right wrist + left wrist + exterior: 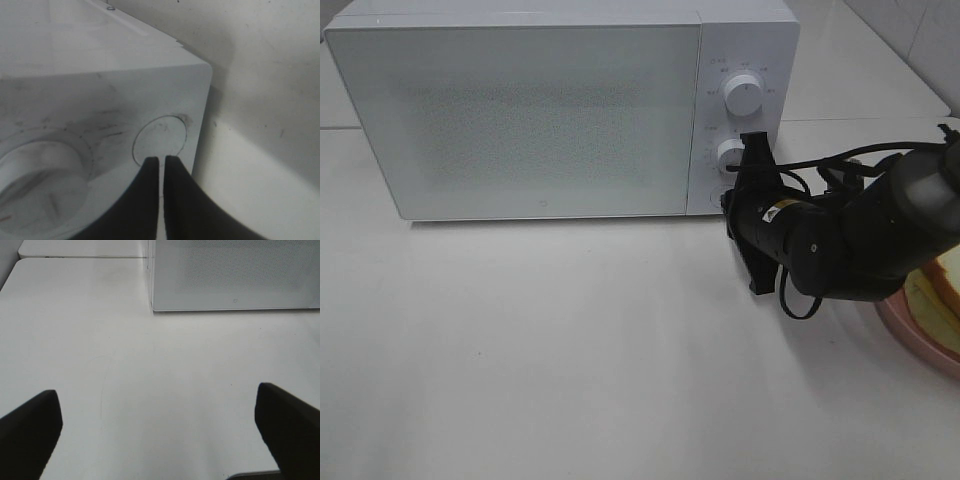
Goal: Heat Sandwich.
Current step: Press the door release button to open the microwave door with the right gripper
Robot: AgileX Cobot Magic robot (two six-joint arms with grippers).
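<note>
Okay, right gripper [161, 159] was closed down to a thin slit with nothing between the fingers [145, 200]. Its tips sat at the edge of the round button [160, 136] in the bottom corner of the microwave [520, 120] control panel; whether they actually touched the button could not be told. Just beside the button on the same panel was the lower dial [40, 185], blurred in the right wrist view.

From the high camera the right gripper [728, 203] pointed at the panel's lower end, under the lower dial [730, 153] and the upper dial [744, 97]. The black right arm [860, 235] reached in from the right side, with cables looped over it. The microwave door [520, 110] was shut.

Left gripper [155, 392] was wide open and held nothing. Its two dark fingers [30, 435] stood far apart over bare white table [150, 365], with the front of the microwave [235, 275] ahead of it. It did not show in the high view.

The sandwich [942, 285] lay on the pink plate [910, 322] at the right edge of the high view, on the table [570, 350]. It was partly hidden behind the right arm and cut off by the frame, well apart from both grippers.
</note>
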